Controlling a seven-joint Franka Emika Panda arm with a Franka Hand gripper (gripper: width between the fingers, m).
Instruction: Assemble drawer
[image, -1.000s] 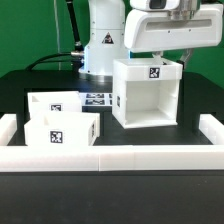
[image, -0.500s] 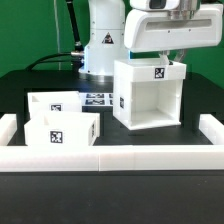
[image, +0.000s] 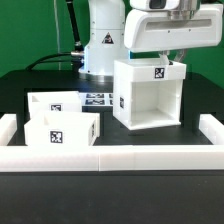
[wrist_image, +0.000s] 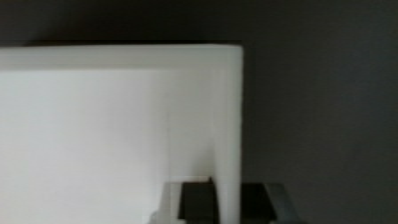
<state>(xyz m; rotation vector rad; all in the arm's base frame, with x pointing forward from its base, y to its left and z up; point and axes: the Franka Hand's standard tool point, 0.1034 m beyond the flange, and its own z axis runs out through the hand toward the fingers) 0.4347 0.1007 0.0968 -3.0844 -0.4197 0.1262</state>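
- The shell (image: 150, 95) is set on the table (image: 15, 95) at the exterior view's right
- The front tray (image: 62, 132) is placed before the rear tray (image: 50, 103), at the left
- The marker board (image: 98, 99) is laid between rear tray and shell

Green backdrop (image: 28, 25) behind a black table (image: 20, 92), white border blocks (image: 110, 158) along its edge.

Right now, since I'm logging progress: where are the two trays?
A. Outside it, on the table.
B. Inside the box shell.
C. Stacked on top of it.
A: the front tray and rear tray stand at the exterior view's left of the box shell, whose open face is empty.
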